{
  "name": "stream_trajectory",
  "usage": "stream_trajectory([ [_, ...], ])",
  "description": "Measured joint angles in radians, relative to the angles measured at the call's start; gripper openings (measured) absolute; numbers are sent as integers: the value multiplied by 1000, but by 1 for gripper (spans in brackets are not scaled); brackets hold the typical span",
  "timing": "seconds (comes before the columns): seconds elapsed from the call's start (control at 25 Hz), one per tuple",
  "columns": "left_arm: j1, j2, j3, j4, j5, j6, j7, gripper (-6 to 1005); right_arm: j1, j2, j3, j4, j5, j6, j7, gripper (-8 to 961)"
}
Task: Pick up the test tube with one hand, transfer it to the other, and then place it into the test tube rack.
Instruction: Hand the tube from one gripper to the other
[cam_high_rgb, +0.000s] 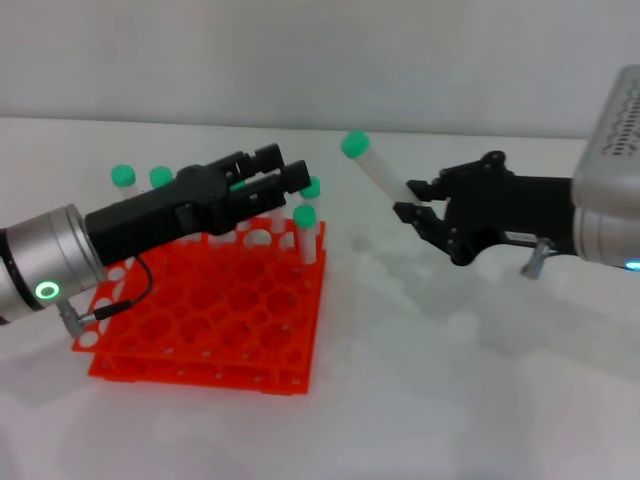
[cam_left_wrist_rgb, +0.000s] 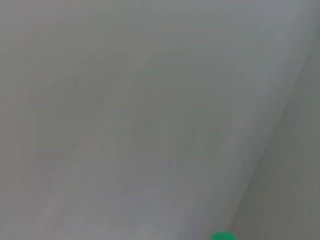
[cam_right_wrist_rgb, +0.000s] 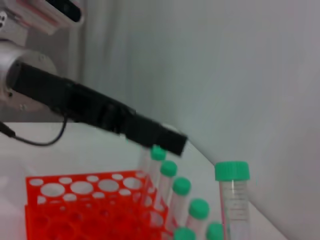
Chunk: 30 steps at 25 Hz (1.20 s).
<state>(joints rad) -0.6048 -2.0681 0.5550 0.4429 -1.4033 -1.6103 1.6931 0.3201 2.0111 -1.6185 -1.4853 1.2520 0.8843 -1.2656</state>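
Note:
My right gripper (cam_high_rgb: 408, 198) is shut on the lower end of the test tube (cam_high_rgb: 380, 175), held above the table and tilted, with its green cap (cam_high_rgb: 355, 145) pointing up towards my left arm. In the right wrist view the tube (cam_right_wrist_rgb: 233, 205) stands close to the camera. My left gripper (cam_high_rgb: 285, 170) hovers open and empty over the far side of the orange-red test tube rack (cam_high_rgb: 210, 320), a short gap from the tube's cap. It also shows in the right wrist view (cam_right_wrist_rgb: 155, 137). The left wrist view shows only a green cap (cam_left_wrist_rgb: 223, 236) at its edge.
Several other green-capped tubes (cam_high_rgb: 305, 230) stand along the rack's far side, with two caps (cam_high_rgb: 122, 176) behind my left arm; they also show in the right wrist view (cam_right_wrist_rgb: 180, 197). The rack's near holes (cam_high_rgb: 200, 340) are empty. A thin black cable (cam_high_rgb: 130, 295) hangs over the rack.

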Motion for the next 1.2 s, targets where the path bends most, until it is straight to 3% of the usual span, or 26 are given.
stream_trajectory([
  [0.24, -32, -6, 68, -6, 4, 53, -7, 680, 7, 0, -28, -13, 2, -24, -2, 220],
  [1.2, -43, -10, 151, 2, -58, 75, 16, 675, 10, 0, -67, -26, -4, -26, -3, 237],
])
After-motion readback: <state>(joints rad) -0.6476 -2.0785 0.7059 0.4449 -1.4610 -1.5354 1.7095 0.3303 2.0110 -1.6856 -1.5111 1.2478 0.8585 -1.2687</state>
